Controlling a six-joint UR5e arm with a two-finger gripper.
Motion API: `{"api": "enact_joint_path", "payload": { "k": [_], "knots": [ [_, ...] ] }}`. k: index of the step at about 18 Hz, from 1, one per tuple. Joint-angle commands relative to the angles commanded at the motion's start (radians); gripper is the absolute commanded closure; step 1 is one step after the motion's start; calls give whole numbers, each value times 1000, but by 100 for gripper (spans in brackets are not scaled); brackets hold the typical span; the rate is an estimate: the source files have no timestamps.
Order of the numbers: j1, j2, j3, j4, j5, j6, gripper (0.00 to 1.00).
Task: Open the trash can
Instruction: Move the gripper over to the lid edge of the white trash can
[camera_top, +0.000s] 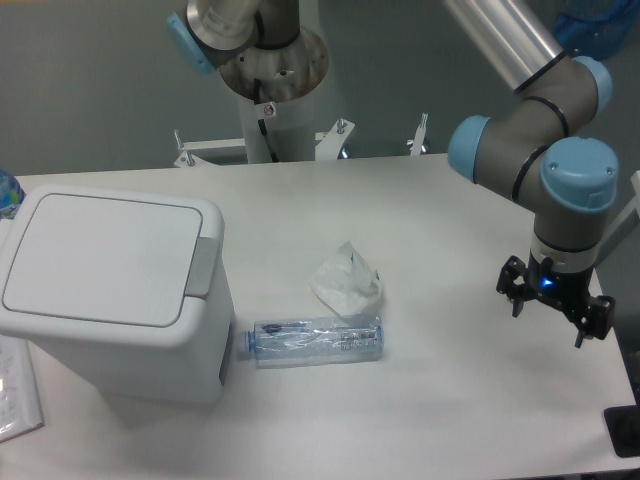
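The trash can (110, 290) is a big white boxy bin at the table's left, its flat lid down and closed, with a grey push tab (205, 266) on its right edge. My gripper (549, 323) hangs far to the right, near the table's right edge, pointing down well above the tabletop. Its two fingers stand apart with nothing between them. A wide stretch of table separates it from the bin.
A clear plastic bottle (315, 341) lies on its side just right of the bin. A crumpled white tissue (347, 281) sits behind it. Papers (15, 385) lie at the front left corner. A black block (625, 430) is at the right edge.
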Motion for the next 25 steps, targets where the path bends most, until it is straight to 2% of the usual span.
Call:
{"api": "enact_joint_path", "payload": {
  "k": [4,8,11,16,18,21,25],
  "knots": [
    [-41,37,-20,-5,-66,-242,0],
    [-121,86,-34,-5,-89,-489,0],
    [-166,118,-34,-5,-159,-655,0],
    [-222,181,-35,-5,-225,-824,0],
    [-236,213,-34,-5,-277,-897,0],
    [-236,264,-38,-9,-368,-938,0],
    [-250,359,-107,-9,-434,-959,0]
  ]
}}
